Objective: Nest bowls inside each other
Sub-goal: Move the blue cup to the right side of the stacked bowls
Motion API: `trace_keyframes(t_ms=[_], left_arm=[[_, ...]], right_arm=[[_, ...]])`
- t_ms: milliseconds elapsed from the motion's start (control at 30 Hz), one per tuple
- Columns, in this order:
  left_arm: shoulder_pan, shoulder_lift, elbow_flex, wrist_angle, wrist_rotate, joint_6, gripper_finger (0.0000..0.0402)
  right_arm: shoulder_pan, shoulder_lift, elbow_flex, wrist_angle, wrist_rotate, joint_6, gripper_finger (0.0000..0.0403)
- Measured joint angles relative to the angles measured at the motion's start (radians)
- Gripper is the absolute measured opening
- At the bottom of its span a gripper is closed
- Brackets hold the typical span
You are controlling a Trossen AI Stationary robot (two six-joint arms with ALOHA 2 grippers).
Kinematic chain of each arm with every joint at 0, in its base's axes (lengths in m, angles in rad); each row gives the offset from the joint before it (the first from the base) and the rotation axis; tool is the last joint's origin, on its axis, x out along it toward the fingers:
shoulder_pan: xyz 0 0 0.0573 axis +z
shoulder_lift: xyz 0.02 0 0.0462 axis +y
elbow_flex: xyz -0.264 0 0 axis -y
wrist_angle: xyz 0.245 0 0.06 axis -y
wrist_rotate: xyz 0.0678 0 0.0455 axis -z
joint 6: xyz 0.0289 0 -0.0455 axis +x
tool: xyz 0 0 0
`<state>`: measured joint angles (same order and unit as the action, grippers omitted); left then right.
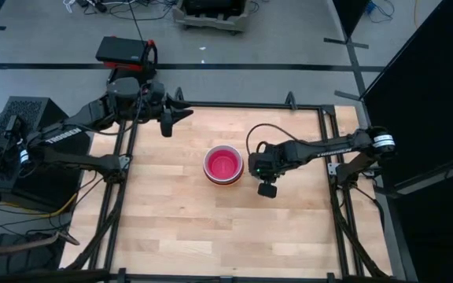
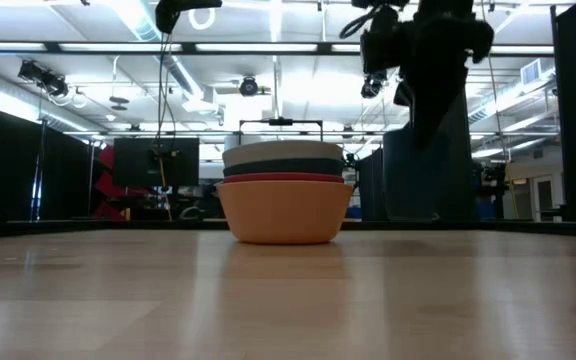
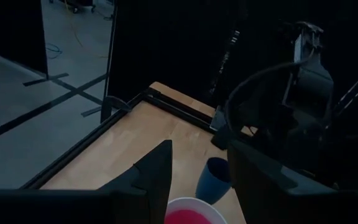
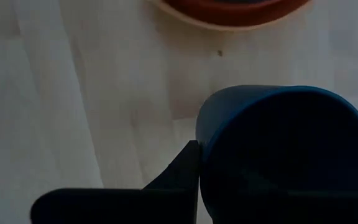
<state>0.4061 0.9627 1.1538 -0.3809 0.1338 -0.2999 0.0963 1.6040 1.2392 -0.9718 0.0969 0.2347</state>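
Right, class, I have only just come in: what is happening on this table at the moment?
The bowls sit nested in one stack mid-table, orange at the bottom, pink showing on top from above. Beside the stack, the right gripper is shut on a dark blue cup, though whether the cup touches the table cannot be told. The left gripper waits open above the table's far left corner.

- Your bowls (image 2: 285, 195) sit nested in one upright stack near the middle of the desk (image 1: 171, 212).
- From the side you see the orange bowl (image 2: 285, 212) at the bottom, then a red rim (image 2: 285, 178), a teal-blue band (image 2: 285, 168) and the pale white one (image 2: 285, 152).
- From above, the pink bowl (image 1: 223, 164) sits innermost.
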Motion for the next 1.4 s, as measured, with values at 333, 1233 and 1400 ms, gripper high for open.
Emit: trace_keyframes(t_ms=[333, 1233, 1400], left_arm=[[0.000, 0.000, 0.000, -0.001, -0.001, -0.005, 0.0143], [0.000, 0.000, 0.000, 0.002, -0.002, -0.020, 0.0143], [0.000, 0.000, 0.000, 0.002, -0.002, -0.020, 0.0143]], right_arm=[[-0.002, 0.022, 0.000, 0.030, -0.021, -0.005, 0.0000], [-0.021, 0.078, 0.003, 0.045, -0.022, -0.031, 0.0000], [-0.027, 0.079, 0.012, 0.044, -0.031, -0.030, 0.0010]])
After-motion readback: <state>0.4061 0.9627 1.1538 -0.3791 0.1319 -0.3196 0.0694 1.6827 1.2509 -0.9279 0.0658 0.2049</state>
